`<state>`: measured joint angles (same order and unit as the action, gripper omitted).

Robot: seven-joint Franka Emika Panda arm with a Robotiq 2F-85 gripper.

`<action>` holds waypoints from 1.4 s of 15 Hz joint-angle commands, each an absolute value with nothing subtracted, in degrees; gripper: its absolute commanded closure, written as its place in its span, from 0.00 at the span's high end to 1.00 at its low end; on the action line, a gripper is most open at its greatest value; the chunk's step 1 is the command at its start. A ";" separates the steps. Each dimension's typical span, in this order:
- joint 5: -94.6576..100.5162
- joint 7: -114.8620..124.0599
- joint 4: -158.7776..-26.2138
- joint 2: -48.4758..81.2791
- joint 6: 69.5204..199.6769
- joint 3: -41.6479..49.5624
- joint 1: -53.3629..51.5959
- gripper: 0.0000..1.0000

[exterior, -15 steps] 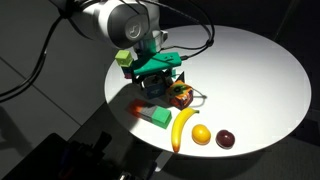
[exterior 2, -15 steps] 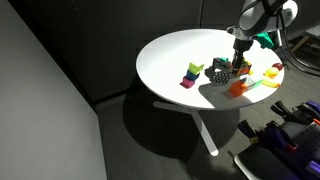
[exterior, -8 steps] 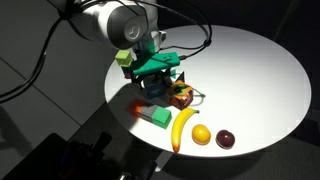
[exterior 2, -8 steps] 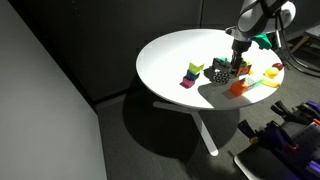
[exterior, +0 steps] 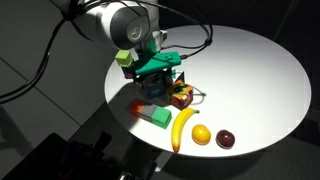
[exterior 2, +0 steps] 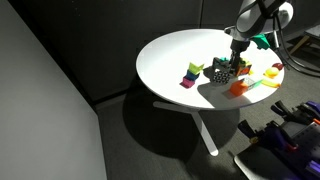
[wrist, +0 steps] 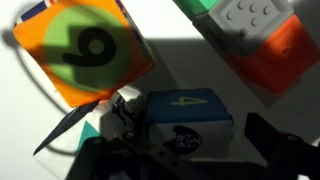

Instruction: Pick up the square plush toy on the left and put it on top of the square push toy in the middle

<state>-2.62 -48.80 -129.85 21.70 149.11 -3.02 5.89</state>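
white round table [exterior: 250,70]: pincer [exterior: 157,90] at blue plush cube [wrist: 188,108], wide open.

Blue cube [wrist: 186,103]: marked "4", just ahead of gripper [wrist: 188,160].
Orange cube [wrist: 85,50]: farther ahead, to one side.
Green-and-orange block [wrist: 262,35]: opposite side.

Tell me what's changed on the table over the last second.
Nothing visibly changed. The gripper stays low among the plush cubes, and the banana, the orange and the green block lie where they were.
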 commanded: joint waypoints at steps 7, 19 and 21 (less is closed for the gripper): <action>-0.62 -47.69 -127.03 23.96 149.36 -3.30 6.66 1.00; 0.14 -47.27 -126.02 25.66 149.36 -3.81 6.22 1.00; 0.15 -47.12 -125.64 25.89 149.25 -4.04 6.07 1.00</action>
